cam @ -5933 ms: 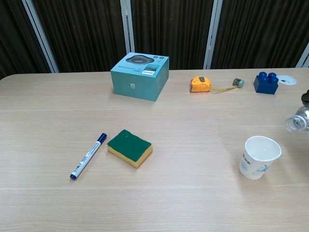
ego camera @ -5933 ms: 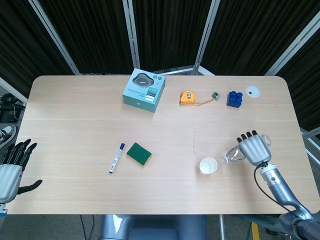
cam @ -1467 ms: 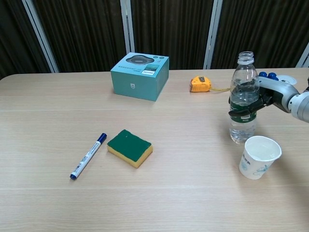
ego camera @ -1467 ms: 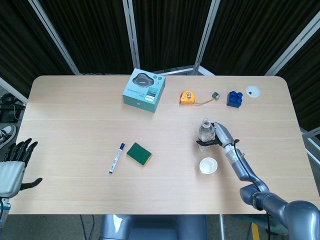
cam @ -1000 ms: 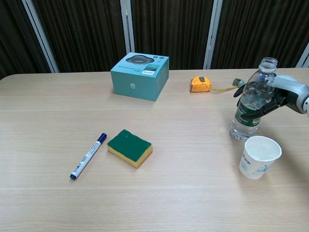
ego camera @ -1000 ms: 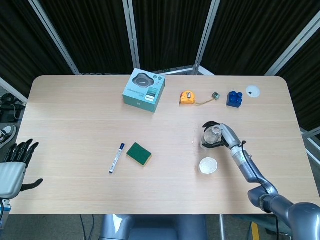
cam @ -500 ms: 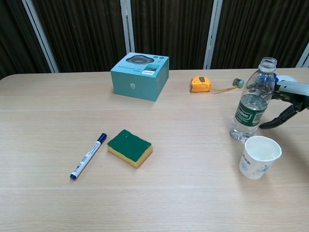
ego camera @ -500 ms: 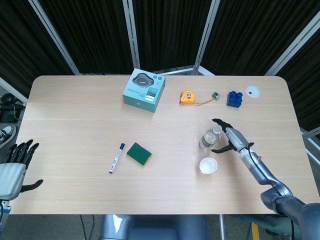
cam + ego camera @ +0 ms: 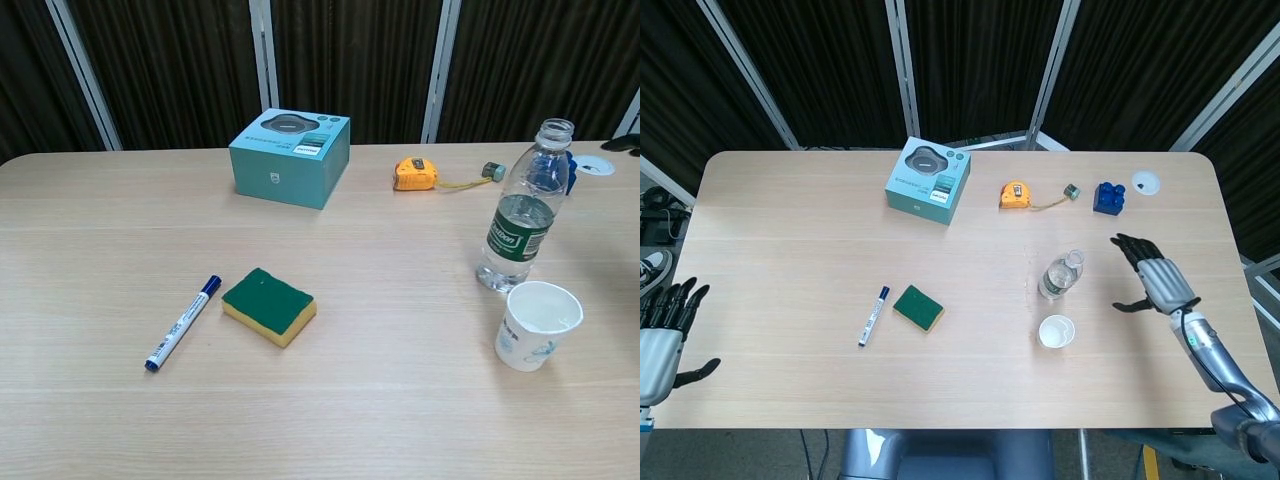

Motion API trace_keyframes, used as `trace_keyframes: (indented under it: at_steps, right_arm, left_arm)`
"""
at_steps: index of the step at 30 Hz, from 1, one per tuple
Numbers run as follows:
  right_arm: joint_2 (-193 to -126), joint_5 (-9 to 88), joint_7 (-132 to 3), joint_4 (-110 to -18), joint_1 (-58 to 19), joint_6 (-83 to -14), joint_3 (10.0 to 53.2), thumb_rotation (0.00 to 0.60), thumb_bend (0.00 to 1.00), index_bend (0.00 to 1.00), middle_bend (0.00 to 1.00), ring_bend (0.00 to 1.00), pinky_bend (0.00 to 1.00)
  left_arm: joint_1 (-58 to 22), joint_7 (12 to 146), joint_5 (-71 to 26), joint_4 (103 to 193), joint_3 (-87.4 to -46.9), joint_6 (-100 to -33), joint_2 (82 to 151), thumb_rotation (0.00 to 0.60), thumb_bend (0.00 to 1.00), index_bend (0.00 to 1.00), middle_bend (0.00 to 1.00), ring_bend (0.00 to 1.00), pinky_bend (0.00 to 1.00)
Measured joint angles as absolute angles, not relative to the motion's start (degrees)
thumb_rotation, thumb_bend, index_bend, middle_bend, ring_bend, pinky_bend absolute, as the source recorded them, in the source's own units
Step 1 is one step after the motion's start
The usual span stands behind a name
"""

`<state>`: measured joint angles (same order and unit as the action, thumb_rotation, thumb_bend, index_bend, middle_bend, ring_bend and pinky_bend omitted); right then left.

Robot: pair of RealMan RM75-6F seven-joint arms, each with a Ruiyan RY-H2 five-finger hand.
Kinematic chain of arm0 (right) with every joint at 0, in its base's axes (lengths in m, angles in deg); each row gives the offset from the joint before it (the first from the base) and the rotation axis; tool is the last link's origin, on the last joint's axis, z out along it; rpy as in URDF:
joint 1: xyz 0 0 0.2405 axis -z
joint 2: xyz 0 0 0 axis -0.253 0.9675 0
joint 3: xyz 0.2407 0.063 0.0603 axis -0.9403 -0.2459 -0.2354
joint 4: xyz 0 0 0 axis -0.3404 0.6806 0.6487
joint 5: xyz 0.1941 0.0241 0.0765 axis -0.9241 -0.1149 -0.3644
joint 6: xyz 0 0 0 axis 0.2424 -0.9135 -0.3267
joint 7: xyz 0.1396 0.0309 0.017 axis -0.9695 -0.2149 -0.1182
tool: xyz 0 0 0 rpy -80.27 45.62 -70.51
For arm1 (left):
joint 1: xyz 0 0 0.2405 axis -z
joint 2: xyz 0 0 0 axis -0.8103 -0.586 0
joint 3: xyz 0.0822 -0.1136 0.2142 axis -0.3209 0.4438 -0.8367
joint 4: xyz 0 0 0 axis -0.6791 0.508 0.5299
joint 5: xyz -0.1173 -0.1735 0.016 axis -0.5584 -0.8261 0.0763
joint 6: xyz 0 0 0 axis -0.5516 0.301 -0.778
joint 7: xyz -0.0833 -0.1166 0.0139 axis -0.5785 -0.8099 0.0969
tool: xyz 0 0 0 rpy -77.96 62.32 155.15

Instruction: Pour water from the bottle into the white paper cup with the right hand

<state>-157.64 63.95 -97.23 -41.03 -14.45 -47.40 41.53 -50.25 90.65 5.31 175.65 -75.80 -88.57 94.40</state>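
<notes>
The clear water bottle (image 9: 1060, 277) (image 9: 524, 212) stands upright and uncapped on the table, with a green label and some water in it. Just in front of it stands the white paper cup (image 9: 1056, 331) (image 9: 537, 324), upright. My right hand (image 9: 1154, 276) is open with fingers spread, well to the right of the bottle and touching nothing; in the chest view only a dark fingertip (image 9: 627, 143) shows at the right edge. My left hand (image 9: 660, 335) hangs open off the table's left front corner.
A teal box (image 9: 929, 180) sits at the back centre, with an orange tape measure (image 9: 1015, 194), a blue block (image 9: 1109, 197) and a white lid (image 9: 1146, 182) to its right. A marker pen (image 9: 873, 316) and a green-yellow sponge (image 9: 918, 307) lie front left.
My right hand let go of the bottle, which now stands upright beside the cup, and drew away to the right. The left hand has not moved.
</notes>
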Motion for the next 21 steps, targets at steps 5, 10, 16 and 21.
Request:
trace_keyframes:
  at_steps: [5, 10, 16, 21]
  right_arm:
    - [-153.6, 61.6, -88.0, -47.7, -8.6, -55.5, 40.9, 0.600, 0.00, 0.00, 0.00, 0.00, 0.00]
    - [-149.5, 59.6, -81.1, -57.2, -3.8, -62.2, 40.2, 0.600, 0.00, 0.00, 0.00, 0.00, 0.00]
    - [-143.4, 59.3, -72.4, -71.2, 1.6, -69.5, 40.0, 0.600, 0.00, 0.00, 0.00, 0.00, 0.00]
    - [-140.9, 61.3, -64.0, -77.1, 5.1, -75.4, 40.4, 0.600, 0.00, 0.00, 0.00, 0.00, 0.00]
  left_arm:
    - [-50.5, 89.0, 6.8, 176.0, -75.9, -89.4, 94.0, 0.600, 0.00, 0.00, 0.00, 0.00, 0.00]
    - [-50.6, 87.1, 7.8, 175.9, -75.8, -90.1, 93.6, 0.600, 0.00, 0.00, 0.00, 0.00, 0.00]
    - [-50.2, 85.4, 7.9, 175.1, -75.6, -89.7, 93.4, 0.600, 0.00, 0.00, 0.00, 0.00, 0.00]
    - [-50.0, 84.6, 7.9, 174.7, -75.5, -89.2, 93.3, 0.600, 0.00, 0.00, 0.00, 0.00, 0.00]
